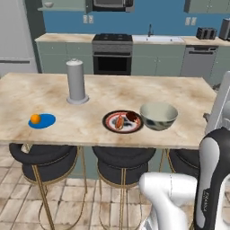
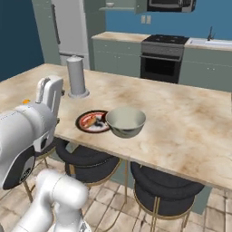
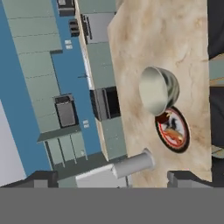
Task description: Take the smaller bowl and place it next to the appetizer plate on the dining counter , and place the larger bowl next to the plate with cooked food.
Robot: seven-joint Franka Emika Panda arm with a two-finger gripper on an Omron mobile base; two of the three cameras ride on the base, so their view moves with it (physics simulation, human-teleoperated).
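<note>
While the larger bowl point(image 1: 158, 115) sits touching the plate with cooked food point(image 1: 122, 121) on the tabletop point(image 1: 179, 94), that half looks done. Jaws wide, holding nothing. Blue appetizer plate point(image 1: 42, 120) well apart, an orange on it. Next, probably: fetch the smaller bowl.

Blue back wall point(image 1: 166, 18) across the top of the left base view, grey-green cabinets point(image 1: 63, 56) beneath it. Black oven point(image 1: 112, 56) at top centre, sink point(image 1: 158, 38) to its right, toaster point(image 1: 206, 33) upper right. Beige tiled floor point(image 1: 67, 197) along the bottom; dark round stools point(image 1: 44, 158) on gold legs.
</note>
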